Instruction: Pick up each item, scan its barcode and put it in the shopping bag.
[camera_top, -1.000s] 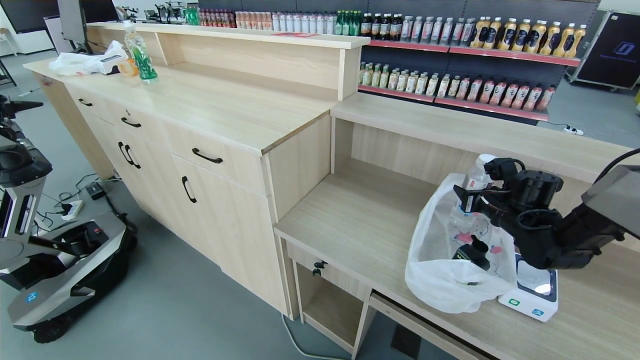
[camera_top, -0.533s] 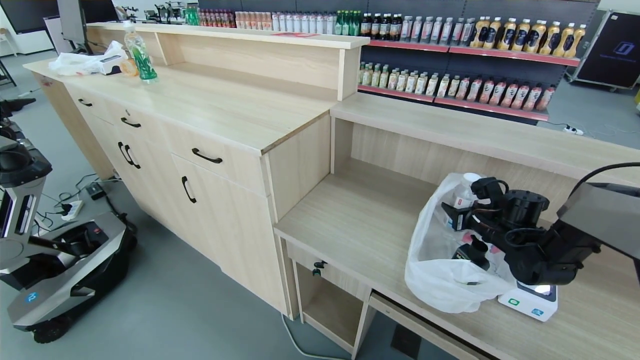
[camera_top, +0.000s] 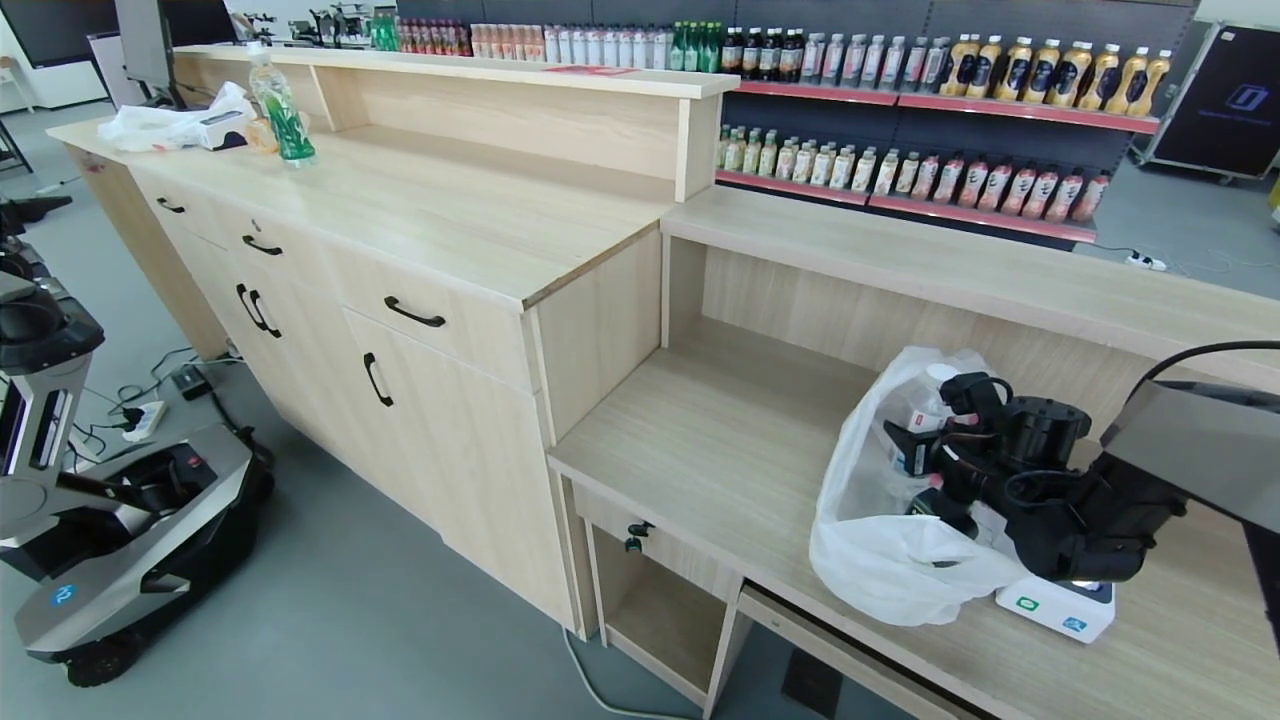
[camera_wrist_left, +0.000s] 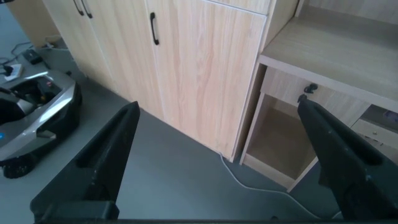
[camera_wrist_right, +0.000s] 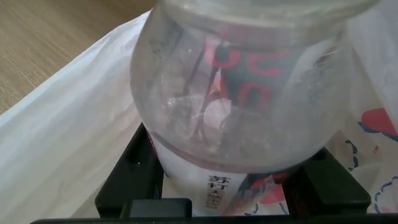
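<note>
A clear bottle (camera_top: 918, 412) with a white cap and a red and black label stands upright inside the mouth of the white shopping bag (camera_top: 893, 565) on the low counter. My right gripper (camera_top: 935, 440) is shut on the bottle's lower body, down in the bag. In the right wrist view the bottle (camera_wrist_right: 249, 106) sits between the black fingers (camera_wrist_right: 134, 171), with the bag's white film (camera_wrist_right: 68, 130) around it. A white scanner (camera_top: 1058, 604) stands just right of the bag, under my right arm. My left gripper (camera_wrist_left: 217, 162) hangs open over the floor, facing the cabinet.
The low counter (camera_top: 720, 440) has free wood left of the bag. A taller counter (camera_top: 440, 215) to the left carries a green bottle (camera_top: 280, 105) and another white bag (camera_top: 160, 128). Shelves of drinks (camera_top: 900, 120) line the back. A second robot base (camera_top: 120, 520) stands on the floor at left.
My right gripper has come down and slightly left with the bottle, which has sunk from above the bag's rim into the bag. The left arm has not moved.
</note>
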